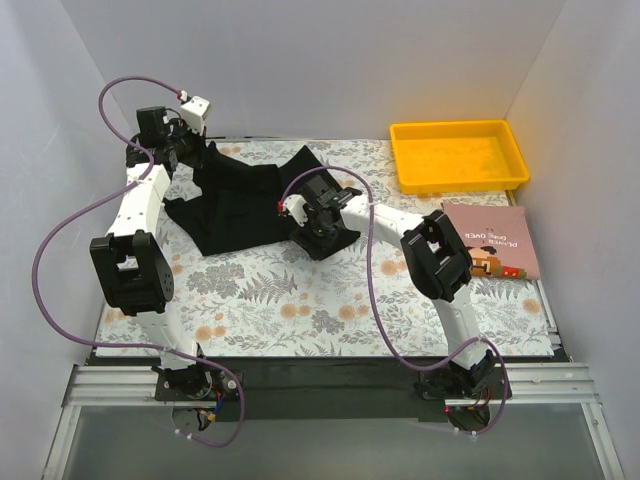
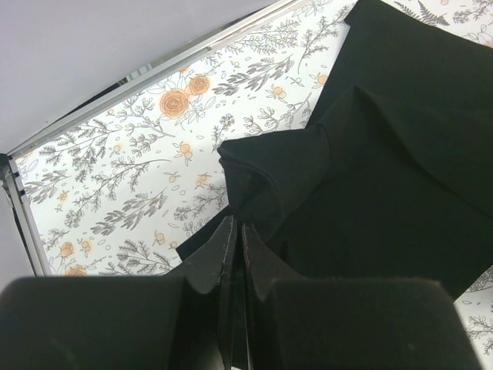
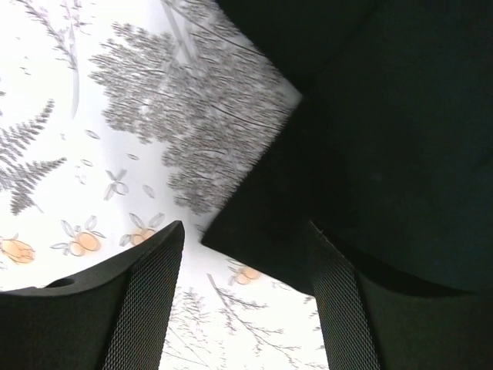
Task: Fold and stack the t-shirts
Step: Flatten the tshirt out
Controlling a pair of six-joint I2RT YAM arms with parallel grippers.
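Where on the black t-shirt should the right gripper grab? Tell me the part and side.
Take the t-shirt by its pointed corner, from above: it lies flat between the open fingers of the right gripper, while the left gripper pinches the opposite side.

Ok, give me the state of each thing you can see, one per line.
t-shirt, rumpled, not folded
left hand, shut on the t-shirt's edge
right hand, open over a t-shirt corner
yellow tray, empty
pink t-shirt, folded, lying flat
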